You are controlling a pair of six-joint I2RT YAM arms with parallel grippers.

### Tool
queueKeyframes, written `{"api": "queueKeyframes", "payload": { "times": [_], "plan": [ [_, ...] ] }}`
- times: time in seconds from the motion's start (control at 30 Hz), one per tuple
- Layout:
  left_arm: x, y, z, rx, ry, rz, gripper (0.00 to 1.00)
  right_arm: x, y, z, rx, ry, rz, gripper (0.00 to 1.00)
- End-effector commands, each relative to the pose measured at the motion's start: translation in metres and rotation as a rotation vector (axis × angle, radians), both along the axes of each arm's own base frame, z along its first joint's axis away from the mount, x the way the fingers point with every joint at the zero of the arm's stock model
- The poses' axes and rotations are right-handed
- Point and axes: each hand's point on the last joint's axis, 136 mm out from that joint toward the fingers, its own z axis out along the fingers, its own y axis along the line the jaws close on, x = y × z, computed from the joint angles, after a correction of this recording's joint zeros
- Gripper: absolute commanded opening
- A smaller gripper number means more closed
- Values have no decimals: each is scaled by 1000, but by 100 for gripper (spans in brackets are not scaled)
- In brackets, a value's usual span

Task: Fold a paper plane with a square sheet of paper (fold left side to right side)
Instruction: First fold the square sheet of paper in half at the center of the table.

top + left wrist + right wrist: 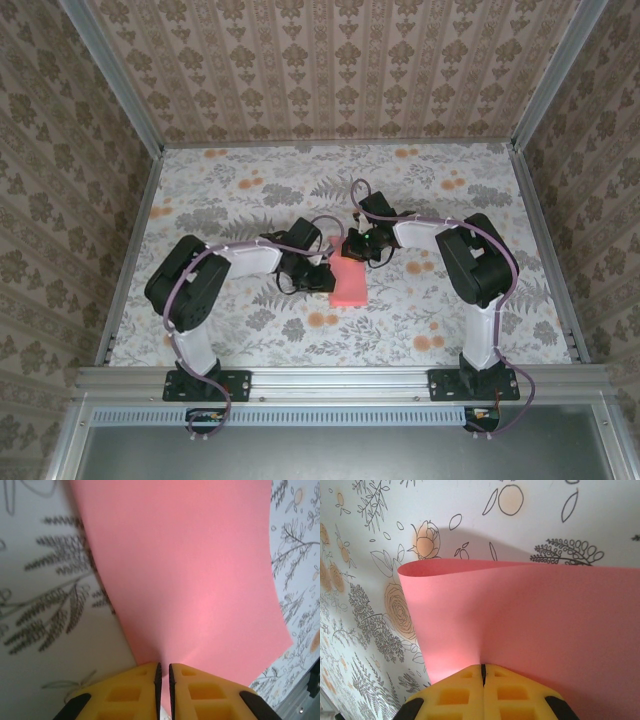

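Observation:
The square sheet of paper (351,286) is plain salmon pink and sits mid-table between both arms. My left gripper (327,279) is at its left edge. In the left wrist view the sheet (190,570) rises off the table from the yellow fingertips (142,677), and the left gripper (163,667) is opening at its edge with a thin slit between the pads. My right gripper (362,250) is at the sheet's far edge. In the right wrist view that gripper (483,667) is shut tight on the paper (545,615), whose left part curls over in a loop.
The table (230,200) is covered with a floral cloth. Patterned walls (330,60) with metal frame posts close it in on three sides. A metal rail (340,380) holding the arm bases runs along the near edge.

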Motion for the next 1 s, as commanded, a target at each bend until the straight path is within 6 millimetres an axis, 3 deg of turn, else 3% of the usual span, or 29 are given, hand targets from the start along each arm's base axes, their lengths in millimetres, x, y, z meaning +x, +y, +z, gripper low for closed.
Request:
{"api": "queueKeyframes", "payload": {
  "times": [0.0, 0.2, 0.57, 0.97],
  "plan": [
    [-9, -2, 22, -41, 8, -28, 16, -17, -29, -35, -156, 95, -38, 3],
    [8, -14, 40, -88, -34, -28, 17, -16, -29, -34, -156, 91, -39, 3],
    [5, -21, 5, -65, 45, -40, 16, -17, -28, -34, -153, 93, -36, 3],
    [-18, -7, -6, -23, 100, -53, 16, -19, -32, -36, -169, 101, -35, 3]
  ]
}}
